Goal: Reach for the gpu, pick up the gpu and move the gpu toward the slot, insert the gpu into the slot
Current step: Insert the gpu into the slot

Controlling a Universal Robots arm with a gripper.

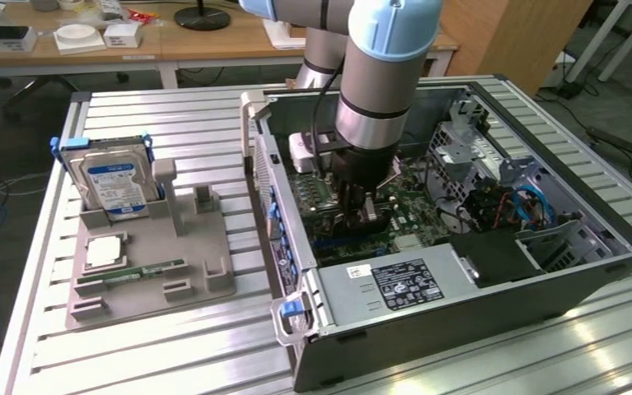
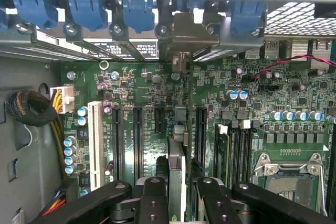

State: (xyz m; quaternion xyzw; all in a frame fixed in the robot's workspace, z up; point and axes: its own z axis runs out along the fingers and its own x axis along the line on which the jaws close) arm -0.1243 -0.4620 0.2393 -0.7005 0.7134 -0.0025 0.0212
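My arm reaches straight down from above into the open dark-grey computer case, my black two-fingered gripper just above the green motherboard. Clamped narrow between my two fingers is the one thin dark gpu card, seen edge-on, its silver end bracket at the case's rear wall. It stands upright among five long dark slots, over the slot.
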